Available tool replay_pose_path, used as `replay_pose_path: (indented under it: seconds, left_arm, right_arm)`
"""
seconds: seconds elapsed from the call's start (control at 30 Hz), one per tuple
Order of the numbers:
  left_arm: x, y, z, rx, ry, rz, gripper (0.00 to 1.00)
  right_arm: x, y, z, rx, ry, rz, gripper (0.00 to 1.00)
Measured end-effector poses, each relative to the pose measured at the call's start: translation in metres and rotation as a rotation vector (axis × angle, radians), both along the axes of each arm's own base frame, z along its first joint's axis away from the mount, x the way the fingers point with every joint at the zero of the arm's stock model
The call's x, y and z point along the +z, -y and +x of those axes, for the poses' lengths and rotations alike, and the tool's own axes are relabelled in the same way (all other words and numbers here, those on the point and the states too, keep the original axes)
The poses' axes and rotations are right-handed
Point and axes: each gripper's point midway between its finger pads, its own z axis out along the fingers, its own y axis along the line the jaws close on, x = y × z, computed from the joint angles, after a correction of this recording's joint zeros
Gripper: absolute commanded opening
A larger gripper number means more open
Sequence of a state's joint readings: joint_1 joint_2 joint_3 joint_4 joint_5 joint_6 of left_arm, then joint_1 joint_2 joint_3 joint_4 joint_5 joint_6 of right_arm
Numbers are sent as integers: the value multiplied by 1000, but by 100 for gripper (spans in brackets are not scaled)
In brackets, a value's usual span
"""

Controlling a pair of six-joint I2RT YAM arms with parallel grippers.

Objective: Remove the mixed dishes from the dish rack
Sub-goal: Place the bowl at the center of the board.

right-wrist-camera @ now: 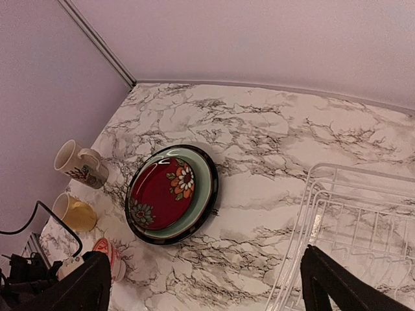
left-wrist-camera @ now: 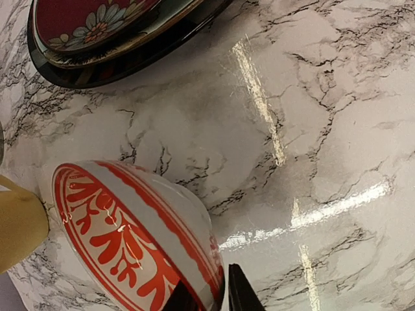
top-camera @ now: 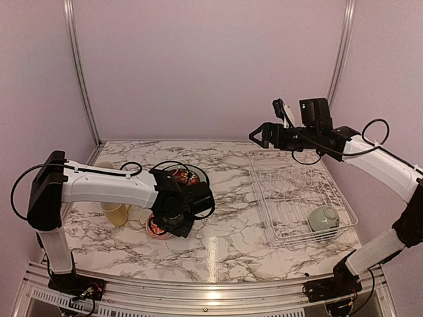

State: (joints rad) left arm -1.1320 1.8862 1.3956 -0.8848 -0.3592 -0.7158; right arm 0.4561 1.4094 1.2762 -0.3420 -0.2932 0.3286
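Glossy veined marble tabletop [left-wrist-camera: 337, 116] carries a round red-rimmed bowl [left-wrist-camera: 123, 233].

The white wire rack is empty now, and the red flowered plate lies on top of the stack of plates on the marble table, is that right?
Not quite: the rack is not empty. The top external view shows a pale green bowl lying in its near right corner. The rest holds: the red flowered plate does lie topmost, as the right wrist view shows.

pale green bowl [top-camera: 324, 218] in white rack [top-camera: 260, 195]
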Motion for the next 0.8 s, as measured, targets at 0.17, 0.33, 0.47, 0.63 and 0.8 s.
replay_pose_path:
  seconds: [0.17, 0.33, 0.47, 0.63, 0.8]
  left_arm:
    - [-1, 0, -1, -6, -5, 6, 26]
    - [-2, 0, -3, -10, -6, 9, 41]
    - [1, 2, -2, -12, -2, -4, 54]
    - [28, 12, -1, -23, 30, -107, 62]
    - [67, 25, 1, -42, 82, -264, 64]
  right_arm:
    - [-3, 4, -2, -13, -2, -11, 99]
    - [-3, 14, -9, -41, 6, -40, 99]
    - [-2, 26, -12, -76, 20, -85, 98]
    - [-20, 52, -19, -162, -12, -200, 98]
    - [-48, 89, -37, -278, -115, -339, 98]
